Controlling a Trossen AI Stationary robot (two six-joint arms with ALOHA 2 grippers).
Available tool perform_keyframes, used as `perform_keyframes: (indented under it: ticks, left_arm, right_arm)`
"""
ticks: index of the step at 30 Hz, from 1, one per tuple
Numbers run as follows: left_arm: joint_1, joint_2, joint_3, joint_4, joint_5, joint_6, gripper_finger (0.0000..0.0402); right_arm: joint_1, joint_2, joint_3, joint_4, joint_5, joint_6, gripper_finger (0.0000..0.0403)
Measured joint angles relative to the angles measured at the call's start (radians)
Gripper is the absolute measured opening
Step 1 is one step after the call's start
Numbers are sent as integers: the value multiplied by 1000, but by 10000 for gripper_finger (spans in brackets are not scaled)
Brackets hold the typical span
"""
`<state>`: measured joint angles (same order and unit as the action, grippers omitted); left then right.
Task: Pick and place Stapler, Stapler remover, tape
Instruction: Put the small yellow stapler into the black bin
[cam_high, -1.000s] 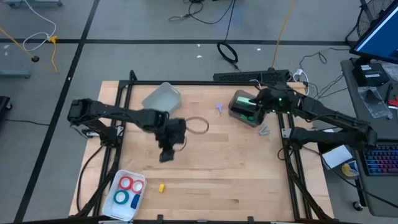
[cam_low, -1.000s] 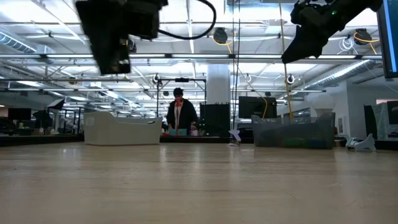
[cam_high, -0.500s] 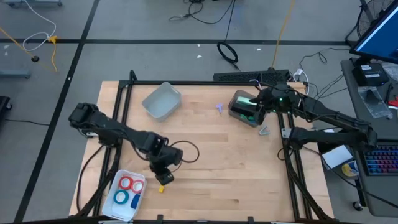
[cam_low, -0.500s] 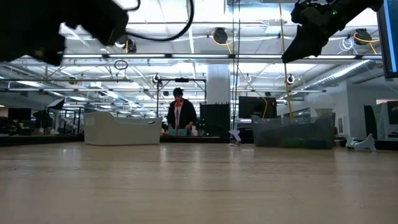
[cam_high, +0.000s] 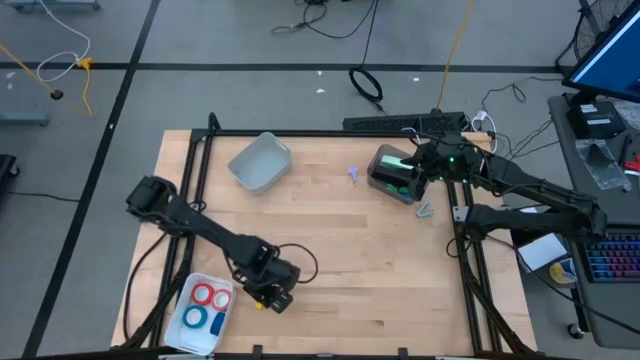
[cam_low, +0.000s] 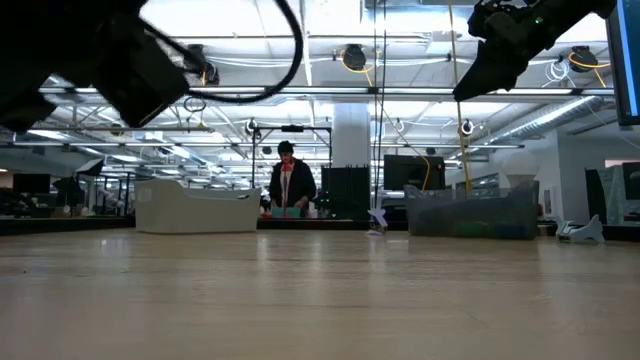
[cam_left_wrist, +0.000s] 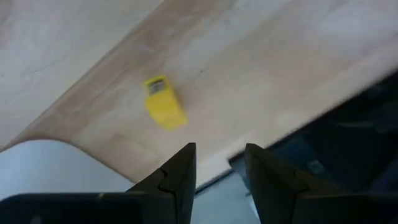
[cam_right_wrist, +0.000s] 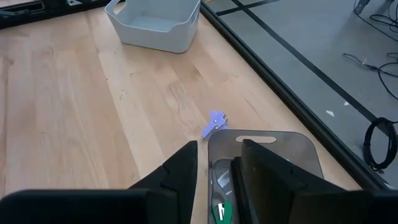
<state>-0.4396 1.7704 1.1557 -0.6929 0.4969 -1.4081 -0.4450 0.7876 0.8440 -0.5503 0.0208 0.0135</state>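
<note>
**Q:** What sits nearest the front edge of the bench?

**A:** A shallow white plastic tray (cam_high: 222, 322) at the front left corner of the pale wooden bench (cam_high: 340, 250). It holds the small ring-shaped rolls of tape (cam_high: 204, 296), red ones and a teal one lying flat and a dark blue one on its edge, close together. Just beside the tray lies a small yellow blocky plastic object (cam_left_wrist: 165, 103), probably the stapler remover, though it is too small to be sure.

**Q:** Where is the left hand?

**A:** The left hand (cam_left_wrist: 219, 163) hangs above the front edge, close to the yellow object and touching nothing. Its two dark fingers (cam_left_wrist: 180, 171) are spread with a narrow gap between them, and nothing is between them.

**Q:** How would the yellow piece handle?

**A:** I judge it light and rigid, with smooth sides that might slip. A pinch across its narrow width, fingers coming down on both long sides, looks the safest hold. The tape rolls look light and stiff too; one could be gripped across its outer rim.

**Q:** And farther back?

**A:** A tiny purple object (cam_right_wrist: 216, 122) lies on bare wood past the middle. Near it stands a clear smoky plastic bin (cam_right_wrist: 264, 152) with something green inside. The right hand (cam_right_wrist: 219, 163) hovers over that bin, fingers slightly parted and empty. At the far left sits a grey rectangular plastic tub (cam_high: 260, 163). Beyond the bench, a person stands in the room.
</note>
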Motion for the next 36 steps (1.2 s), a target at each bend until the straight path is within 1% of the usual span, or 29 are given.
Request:
perform_keyframes:
  ticks: [10,13,17,20,23,29,36]
  left_arm:
    - [-12,77,0,-16,-8,-51,136]
    - [-4,73,0,-17,10,-102,136]
    - [7,30,0,-19,28,-158,136]
    - [7,4,0,-42,-15,-192,136]
    - [7,-6,0,-67,-63,-192,136]
    - [4,29,0,-75,-64,-158,136]
    - [-9,88,0,-60,-8,-154,136]
  right_arm:
    - [0,0,0,-1,0,-28,122]
    - [0,0,0,-1,0,-43,121]
    - [0,0,0,0,1,-59,121]
    - [0,0,0,0,1,-59,121]
    - [0,0,0,0,2,-59,121]
    - [0,0,0,-4,2,-54,121]
    - [0,0,0,-7,3,-55,122]
